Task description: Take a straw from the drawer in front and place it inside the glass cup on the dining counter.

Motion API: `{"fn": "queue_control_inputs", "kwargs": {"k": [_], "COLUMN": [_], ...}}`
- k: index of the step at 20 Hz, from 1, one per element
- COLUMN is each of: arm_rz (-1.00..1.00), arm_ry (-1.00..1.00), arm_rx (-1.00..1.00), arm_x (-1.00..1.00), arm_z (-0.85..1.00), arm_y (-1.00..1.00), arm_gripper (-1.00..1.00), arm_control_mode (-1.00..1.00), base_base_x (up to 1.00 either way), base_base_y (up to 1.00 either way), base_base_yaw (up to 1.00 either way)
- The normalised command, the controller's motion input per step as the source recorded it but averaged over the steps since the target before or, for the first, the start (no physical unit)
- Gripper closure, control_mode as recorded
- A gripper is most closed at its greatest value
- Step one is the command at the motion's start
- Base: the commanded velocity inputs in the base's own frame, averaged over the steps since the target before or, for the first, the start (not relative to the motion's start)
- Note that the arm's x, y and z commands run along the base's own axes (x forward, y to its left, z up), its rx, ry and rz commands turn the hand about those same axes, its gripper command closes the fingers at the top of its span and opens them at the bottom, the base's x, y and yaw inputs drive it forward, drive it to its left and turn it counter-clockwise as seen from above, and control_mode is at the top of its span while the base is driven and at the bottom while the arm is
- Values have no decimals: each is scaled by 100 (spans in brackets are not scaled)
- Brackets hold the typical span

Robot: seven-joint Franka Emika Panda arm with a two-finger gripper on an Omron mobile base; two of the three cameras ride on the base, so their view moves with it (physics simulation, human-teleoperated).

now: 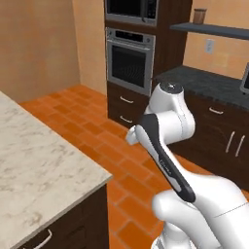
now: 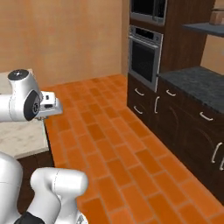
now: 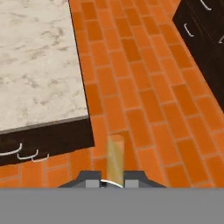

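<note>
You're looking at a dining counter with a beige-white top veined in grey-brown marbling, set over dark brown cabinets. The floor is bright orange brick with paler joints. On the far right, a black speckled stone counter tops dark brown drawers with silver handles. The oven is silver with a black window. The walls are tan. In the hand view a pale, translucent straw picks up the orange behind it.

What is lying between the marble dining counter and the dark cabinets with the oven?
Bare orange brick floor separates the dining counter and the dark cabinets, as the hand view shows.
</note>
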Motion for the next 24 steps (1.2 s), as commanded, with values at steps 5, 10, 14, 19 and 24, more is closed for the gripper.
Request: {"fn": "queue_control_inputs", "kwargs": {"k": [5,10,14,19,24], "arm_rz": [0,0,0,0,0], "arm_ry": [0,0,0,0,0], "arm_rx": [0,0,0,0,0], "arm_x": [0,0,0,0,0], "arm_z": [0,0,0,0,0], "arm_y": [0,0,0,0,0], "arm_gripper": [100,100,100,100,100], "arm_control_mode": [100,100,100,100,100], "base_base_x": [-58,-29,-35,-32,-17], "base_base_y": [93,100,100,100,100], "base_base_yaw": [8,15,13,12,10]}}
